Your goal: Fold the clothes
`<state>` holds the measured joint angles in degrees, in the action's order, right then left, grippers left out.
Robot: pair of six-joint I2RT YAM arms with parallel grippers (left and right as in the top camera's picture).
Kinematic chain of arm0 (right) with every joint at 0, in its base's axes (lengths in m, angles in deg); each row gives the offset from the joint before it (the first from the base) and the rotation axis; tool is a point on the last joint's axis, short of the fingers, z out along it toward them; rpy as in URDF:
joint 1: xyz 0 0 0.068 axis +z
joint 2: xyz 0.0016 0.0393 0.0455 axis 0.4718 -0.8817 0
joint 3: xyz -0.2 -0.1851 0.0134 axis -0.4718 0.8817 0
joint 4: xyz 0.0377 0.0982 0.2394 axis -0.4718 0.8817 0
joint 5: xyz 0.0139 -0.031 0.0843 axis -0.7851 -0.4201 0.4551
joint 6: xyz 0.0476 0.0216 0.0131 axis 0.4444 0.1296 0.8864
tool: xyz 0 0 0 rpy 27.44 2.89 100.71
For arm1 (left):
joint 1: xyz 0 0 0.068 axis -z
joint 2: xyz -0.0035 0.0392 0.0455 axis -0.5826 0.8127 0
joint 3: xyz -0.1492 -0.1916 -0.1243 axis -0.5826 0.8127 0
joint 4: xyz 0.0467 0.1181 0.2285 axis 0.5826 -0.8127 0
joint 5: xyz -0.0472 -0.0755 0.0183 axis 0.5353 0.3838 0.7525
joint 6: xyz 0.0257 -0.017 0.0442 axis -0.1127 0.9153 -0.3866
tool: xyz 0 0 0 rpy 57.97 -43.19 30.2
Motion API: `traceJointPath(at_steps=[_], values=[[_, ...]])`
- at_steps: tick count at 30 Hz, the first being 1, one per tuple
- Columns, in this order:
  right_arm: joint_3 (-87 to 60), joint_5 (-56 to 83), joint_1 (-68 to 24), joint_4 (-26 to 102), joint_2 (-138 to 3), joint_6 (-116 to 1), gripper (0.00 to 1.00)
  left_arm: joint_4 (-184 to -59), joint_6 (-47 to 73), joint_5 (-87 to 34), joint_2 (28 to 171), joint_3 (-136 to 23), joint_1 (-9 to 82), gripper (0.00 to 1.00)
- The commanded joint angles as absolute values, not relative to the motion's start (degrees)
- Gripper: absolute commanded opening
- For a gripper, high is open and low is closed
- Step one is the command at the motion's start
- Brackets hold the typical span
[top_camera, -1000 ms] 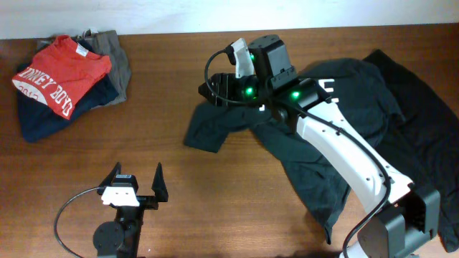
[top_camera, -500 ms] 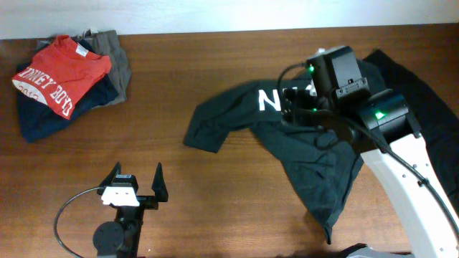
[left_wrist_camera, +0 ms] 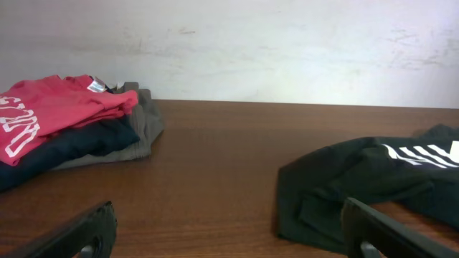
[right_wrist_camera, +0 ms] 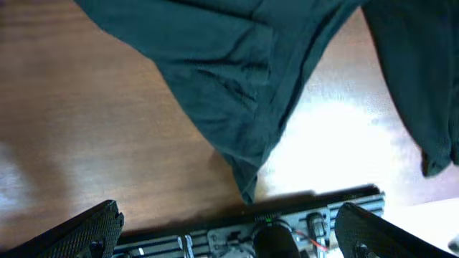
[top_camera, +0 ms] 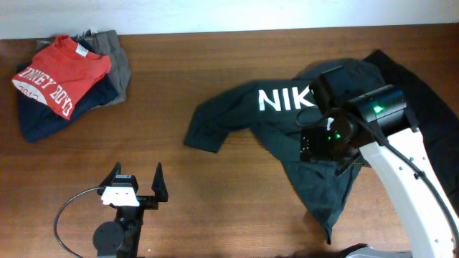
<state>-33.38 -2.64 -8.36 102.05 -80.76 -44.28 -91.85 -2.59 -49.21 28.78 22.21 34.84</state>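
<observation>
Black NIKE T-shirt (top_camera: pixel 237 118): lying crumpled and unfolded on the wooden table (top_camera: pixel 215 57), right of centre, white lettering face up, one sleeve bunched toward the middle, lower part trailing toward the near edge. Touched on its far right side by a second black garment (top_camera: pixel 423 107), also spread loose.

Right gripper (right_wrist_camera: pixel 228 209): poised above the shirt's lower half, fingers spread wide, nothing between them, only dark fabric and bare wood below. Right arm (top_camera: pixel 401 165): reaching in from the near right corner, covering part of the shirt from overhead.

Left gripper (top_camera: pixel 136 180): parked near the front left edge, well apart from every garment, fingers (left_wrist_camera: pixel 93 226) fully apart and holding nothing.

Folded stack in the far left corner: red shirt with white lettering (top_camera: pixel 61 72) on top, navy garment (top_camera: pixel 43 118) beneath, grey one (top_camera: pixel 118 57) behind, touching both.
</observation>
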Motion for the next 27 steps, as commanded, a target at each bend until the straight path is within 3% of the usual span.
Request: traceJointPath(at_steps=[1, 8, 13, 18, 27], values=[[-29.5, -3.8, -8.7, 100.8, -80.8, -41.2, 0.99, -91.9, -2.5, -49.6, 28.4, 22.6, 34.6, 0.99], [-19.3, -5.2, -10.9, 91.7, -80.8, -41.4, 0.99, -91.9, -2.5, -49.6, 28.4, 22.6, 34.6, 0.99], [-11.3, -4.4, -20.3, 81.9, -80.8, -48.7, 0.99, -91.9, -2.5, -49.6, 28.4, 22.6, 34.6, 0.99], [-7.2, 6.7, -27.3, 75.5, -80.9, -59.5, 0.99, -91.9, -2.5, -49.6, 28.4, 22.6, 34.6, 0.99], [-3.0, 8.9, -32.8, 65.0, -86.8, -59.5, 0.99, -91.9, -2.5, -49.6, 28.4, 22.6, 34.6, 0.99]])
